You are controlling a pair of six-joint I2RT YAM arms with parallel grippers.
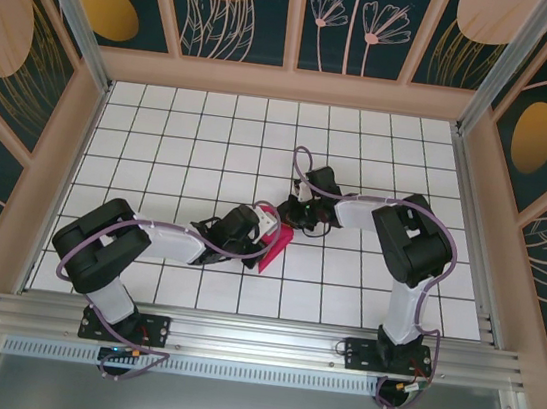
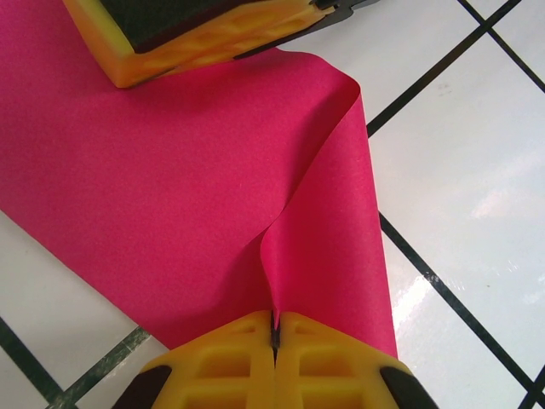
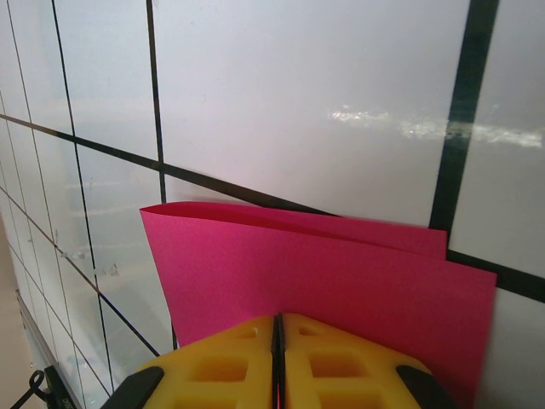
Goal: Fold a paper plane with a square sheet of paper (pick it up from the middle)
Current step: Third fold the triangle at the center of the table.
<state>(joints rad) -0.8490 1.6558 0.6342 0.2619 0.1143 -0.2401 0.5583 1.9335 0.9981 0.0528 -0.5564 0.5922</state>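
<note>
The square sheet of paper [image 1: 275, 249] is near the middle of the tiled table [image 1: 182, 132], between both grippers; it is magenta-red and bent over into two loose layers. The left gripper [image 2: 274, 328] is fully closed, pinching its edge. The right gripper [image 3: 278, 328] is also closed on it.
</note>
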